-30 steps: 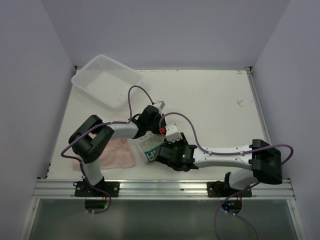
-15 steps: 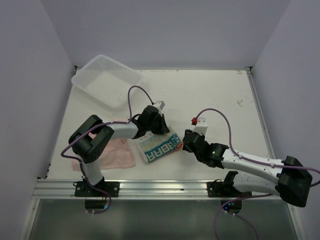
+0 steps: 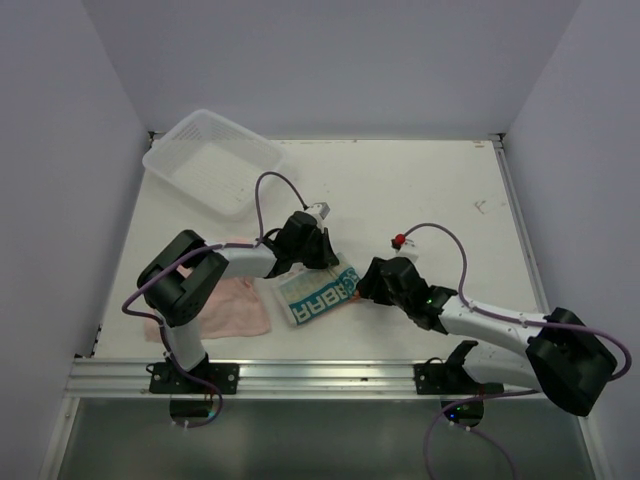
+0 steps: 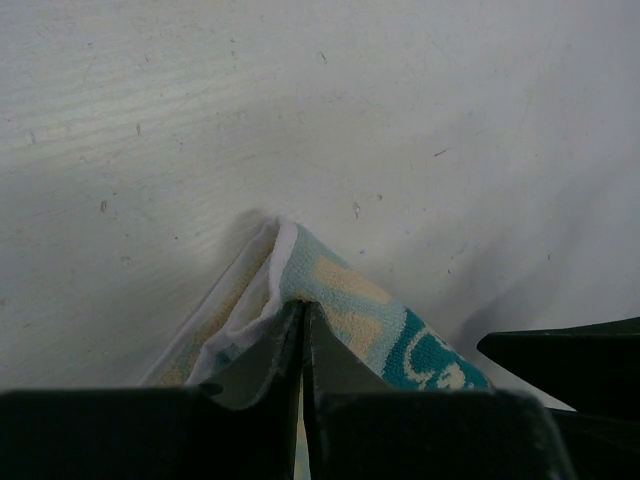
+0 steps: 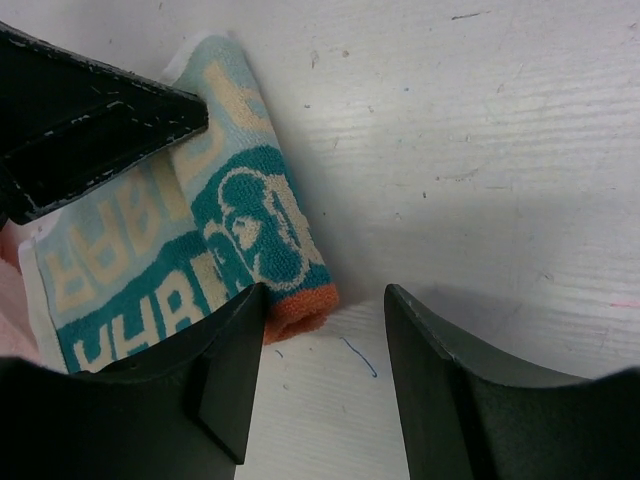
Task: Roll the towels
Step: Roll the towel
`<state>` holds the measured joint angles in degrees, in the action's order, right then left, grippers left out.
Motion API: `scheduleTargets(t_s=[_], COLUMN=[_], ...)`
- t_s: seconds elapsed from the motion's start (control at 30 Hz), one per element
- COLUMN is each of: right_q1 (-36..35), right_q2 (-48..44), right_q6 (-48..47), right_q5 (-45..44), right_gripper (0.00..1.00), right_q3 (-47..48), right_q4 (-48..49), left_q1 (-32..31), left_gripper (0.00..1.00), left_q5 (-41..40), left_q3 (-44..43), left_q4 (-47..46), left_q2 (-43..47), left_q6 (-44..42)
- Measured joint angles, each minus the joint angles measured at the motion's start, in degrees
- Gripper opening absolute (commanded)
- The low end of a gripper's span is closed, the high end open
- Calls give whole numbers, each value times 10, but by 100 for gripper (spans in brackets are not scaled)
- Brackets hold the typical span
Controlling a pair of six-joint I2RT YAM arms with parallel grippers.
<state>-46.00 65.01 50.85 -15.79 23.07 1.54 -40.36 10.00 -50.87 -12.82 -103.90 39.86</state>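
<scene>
The white/teal printed towel (image 3: 318,295) lies flat near the table's front middle, letters up, orange edge at its right end. My left gripper (image 3: 322,255) is shut on its far corner (image 4: 370,315), which is lifted into a peak around the fingertips (image 4: 303,305). My right gripper (image 3: 365,283) is open at the towel's right end. In the right wrist view (image 5: 325,300) its jaws stand wide, the left one against the orange edge (image 5: 300,310) and the right one over bare table. The pale pink towel (image 3: 235,308) lies crumpled to the left under the left arm.
A white mesh basket (image 3: 212,160) stands at the back left, tilted on the table's edge. The left gripper's dark body (image 5: 90,130) fills the upper left of the right wrist view. Walls close the table on the left, back and right.
The right gripper left its place over the bunched printed towel, swung right, then came down at the towel's right end. The towel now lies spread out. The left gripper has held still.
</scene>
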Motion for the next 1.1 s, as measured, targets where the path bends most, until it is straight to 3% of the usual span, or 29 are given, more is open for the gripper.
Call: scheduleTargets(t_s=[0.37,0.6,0.8,1.1], right_q1=[33,33,33,10], right_q2=[49,63,47,0], right_q6=[11,13,-16,-94], right_q5=[71,107,108,59], right_gripper=[46,21,5,0], right_q3=[-21,-29,-28,-22], right_q4=[97,134,127,70], left_q1=[0,0,0,4], left_gripper=[6,6,6,8], left_q5=[0,0,0,-5], left_q3=[6,9,9,-18], left_q4=[-6,-9,-7,47], left_q2=[2,3,4,20], left_q6=[0,0,0,-3])
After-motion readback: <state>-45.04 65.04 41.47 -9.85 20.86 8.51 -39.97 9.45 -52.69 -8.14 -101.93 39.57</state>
